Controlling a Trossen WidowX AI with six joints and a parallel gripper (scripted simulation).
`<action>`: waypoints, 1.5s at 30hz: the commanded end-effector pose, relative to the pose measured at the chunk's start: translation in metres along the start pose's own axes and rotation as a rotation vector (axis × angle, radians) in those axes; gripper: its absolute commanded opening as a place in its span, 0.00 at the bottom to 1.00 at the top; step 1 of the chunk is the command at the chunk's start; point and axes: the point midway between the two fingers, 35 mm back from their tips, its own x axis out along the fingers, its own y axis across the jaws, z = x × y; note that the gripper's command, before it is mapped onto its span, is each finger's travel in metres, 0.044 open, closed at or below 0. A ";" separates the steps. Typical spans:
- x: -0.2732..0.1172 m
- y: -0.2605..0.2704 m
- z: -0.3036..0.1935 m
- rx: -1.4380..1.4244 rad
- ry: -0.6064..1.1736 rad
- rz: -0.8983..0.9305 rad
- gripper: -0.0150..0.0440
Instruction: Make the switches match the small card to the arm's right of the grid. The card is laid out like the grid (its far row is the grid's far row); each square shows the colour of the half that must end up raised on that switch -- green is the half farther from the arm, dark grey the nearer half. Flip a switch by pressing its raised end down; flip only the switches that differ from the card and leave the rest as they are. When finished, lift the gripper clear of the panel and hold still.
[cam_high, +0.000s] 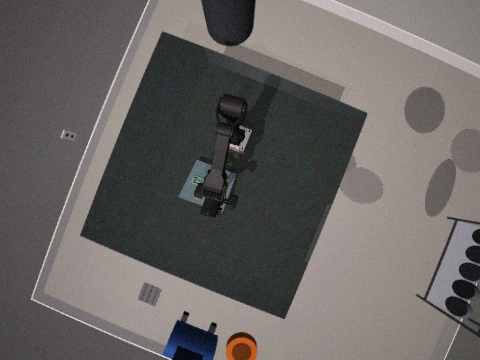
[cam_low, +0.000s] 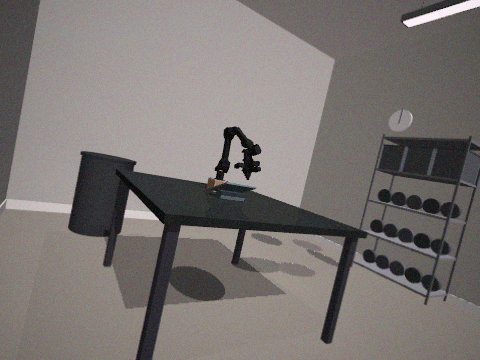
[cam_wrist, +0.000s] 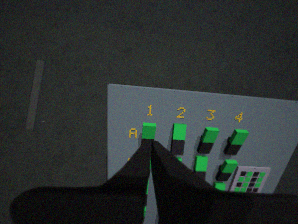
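The grey switch panel lies on the dark table, with columns marked 1 to 4 and row A at the far edge. My gripper is shut and empty, its tips just at the near edge of switch A1, which shows green. Switches A2, A3 and A4 show green far halves and dark near halves. The small card with green and dark squares sits at the panel's right. My fingers hide the nearer switches of column 1. In the overhead view the arm covers most of the panel.
The arm's base stands on the table behind the panel. A dark bin stands beside the table and a shelf rack with dark balls stands off to the right.
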 end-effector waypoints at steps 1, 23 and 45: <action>0.011 -0.001 -0.005 0.004 0.023 -0.005 0.25; 0.035 -0.001 -0.005 0.004 0.022 -0.005 0.25; 0.036 -0.001 -0.005 0.004 0.022 -0.005 0.25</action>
